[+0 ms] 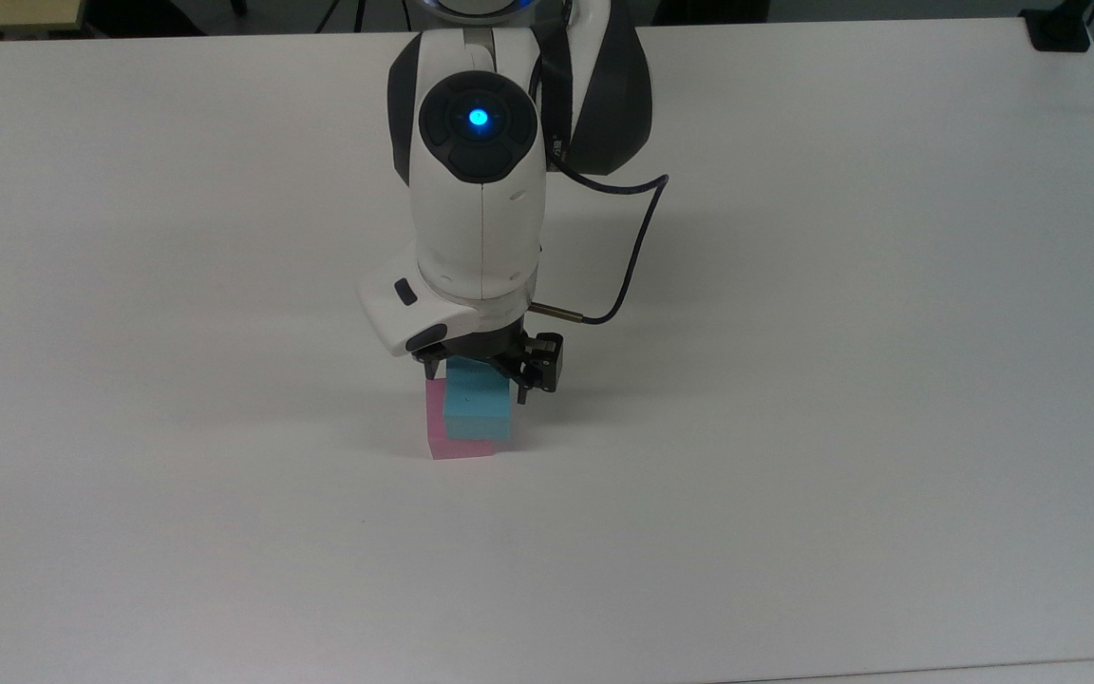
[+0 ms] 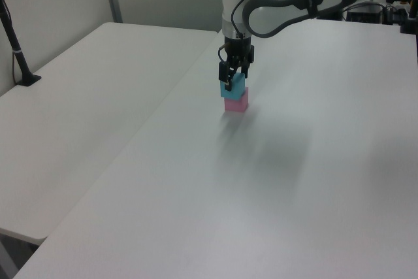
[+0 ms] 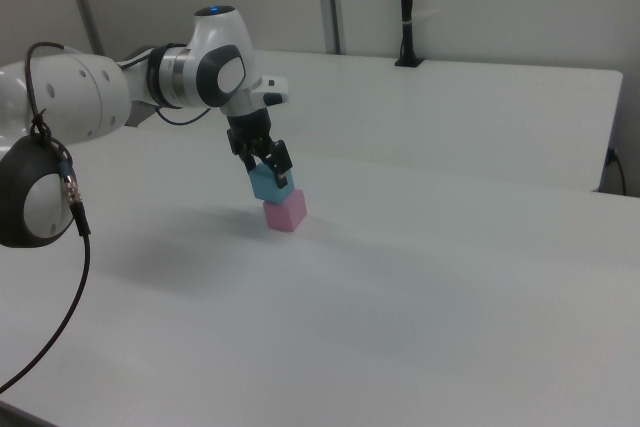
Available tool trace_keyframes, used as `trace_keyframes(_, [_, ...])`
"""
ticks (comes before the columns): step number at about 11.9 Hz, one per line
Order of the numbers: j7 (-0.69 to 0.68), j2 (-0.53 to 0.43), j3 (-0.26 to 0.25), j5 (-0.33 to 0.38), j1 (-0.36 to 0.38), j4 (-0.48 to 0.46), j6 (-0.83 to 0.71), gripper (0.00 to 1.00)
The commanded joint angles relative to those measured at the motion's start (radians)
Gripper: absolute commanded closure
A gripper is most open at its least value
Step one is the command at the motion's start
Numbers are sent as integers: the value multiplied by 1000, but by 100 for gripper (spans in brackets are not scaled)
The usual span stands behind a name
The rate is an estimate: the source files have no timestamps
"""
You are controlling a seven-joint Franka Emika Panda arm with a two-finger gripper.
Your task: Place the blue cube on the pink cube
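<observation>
Overhead view; two opposed side views

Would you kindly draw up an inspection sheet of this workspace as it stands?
Surface: white matte table, a second white table beside it.
Job's things: small light-blue matte cube on small pink matte cube, offset toward the top view's right.
Clutter: nothing seen.
End effector: end effector directly over the blue cube, fingers beside it.
Cables: black cable looping from the wrist.
Surroundings: black post on the second table; pale wall panels behind.
</observation>
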Motion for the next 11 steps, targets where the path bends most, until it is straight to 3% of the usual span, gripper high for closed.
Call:
trace_keyframes(1, [27,9,-14,-18,11,20,5,0])
trace_keyframes(9, [17,-20,-38,-33,11,20,-39,0])
trace_keyframes(11, [-40,-44,-38,-31,8,18,-91,0])
